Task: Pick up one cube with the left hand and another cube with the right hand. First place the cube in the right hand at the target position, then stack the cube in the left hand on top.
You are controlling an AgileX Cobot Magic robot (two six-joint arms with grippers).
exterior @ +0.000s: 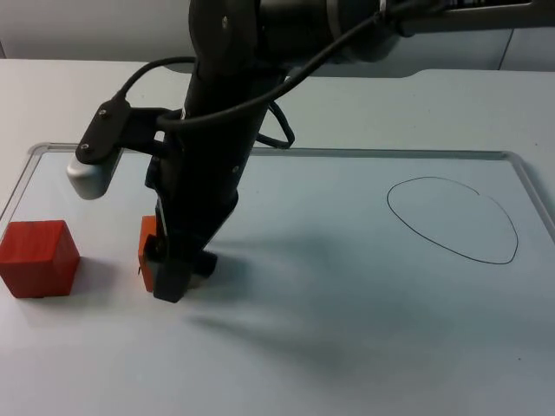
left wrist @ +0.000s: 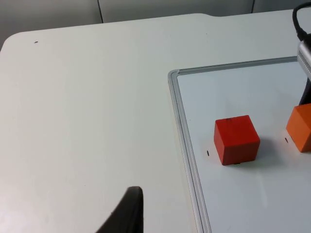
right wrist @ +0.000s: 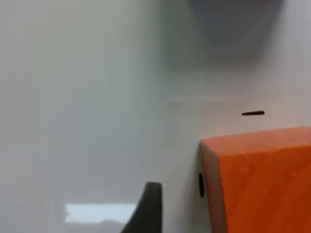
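Orange cube (exterior: pixel 147 251) sits on the whiteboard (exterior: pixel 347 347) near its left edge, partly hidden behind the right gripper (exterior: pixel 178 276), which reaches down across the board from the far side and stands just beside the cube, low over the surface. From the right wrist view, the orange cube (right wrist: pixel 262 179) lies just to one side of a black fingertip (right wrist: pixel 148 208), with a strip of bare board between them; whether the pincer's fingers are apart or together cannot be told. A short dark tick mark (right wrist: pixel 252 113) shows on the board beyond the cube.

Closer to the board's left edge rests a red cube (exterior: pixel 36 257), apart from the orange one and untouched. The left wrist view takes in the red cube (left wrist: pixel 236 140) inside the board's metal frame (left wrist: pixel 182 126), the orange cube (left wrist: pixel 300 127) near it, and one black fingertip (left wrist: pixel 127 213) of the left gripper over the bare white tabletop (left wrist: pixel 87 121), off the board and well apart from both cubes; its state cannot be told either.

Toward the board's right edge, a hand-drawn black outline (exterior: pixel 453 218) marks a rounded patch, well apart from both cubes
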